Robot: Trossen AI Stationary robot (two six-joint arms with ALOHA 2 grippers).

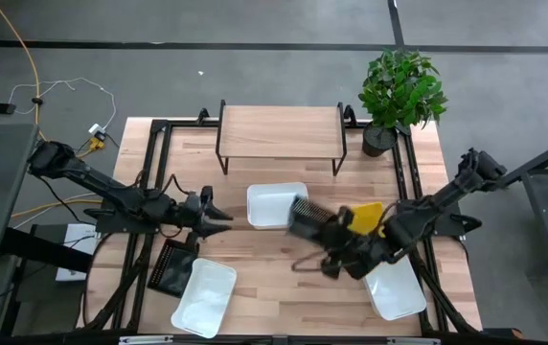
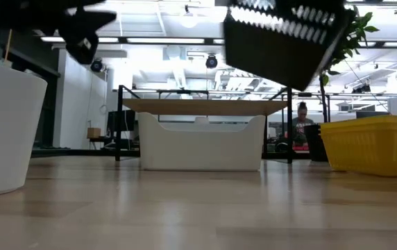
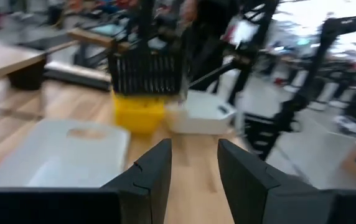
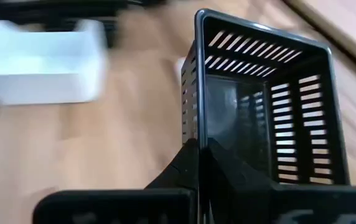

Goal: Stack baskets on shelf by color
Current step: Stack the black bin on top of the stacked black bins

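Observation:
My right gripper [image 1: 326, 238] is shut on a black slotted basket [image 1: 305, 218], which hangs in the air over the table's middle, high and tilted in the low view [image 2: 285, 35]. A yellow basket [image 1: 370, 216] sits on the table just right of it. One white basket [image 1: 276, 204] stands in front of the shelf [image 1: 279, 131], whose wooden top holds nothing. Another black basket [image 1: 171, 266] lies at the near left. My left gripper [image 1: 218, 218] hovers open, left of the middle white basket, touching nothing; its fingers show apart in the left wrist view [image 3: 193, 168]. My right gripper [image 4: 200, 163] pinches one side wall of the black basket at its rim [image 4: 198, 134], one finger inside and one outside. The basket is lifted clear of the table and tilted, its open side facing the wrist camera.
Two more white baskets lie at the near left [image 1: 205, 295] and near right [image 1: 396, 287]. A potted plant [image 1: 400, 91] stands at the far right corner beside the shelf. Bare wood shows between the baskets at the near middle [image 1: 293, 302].

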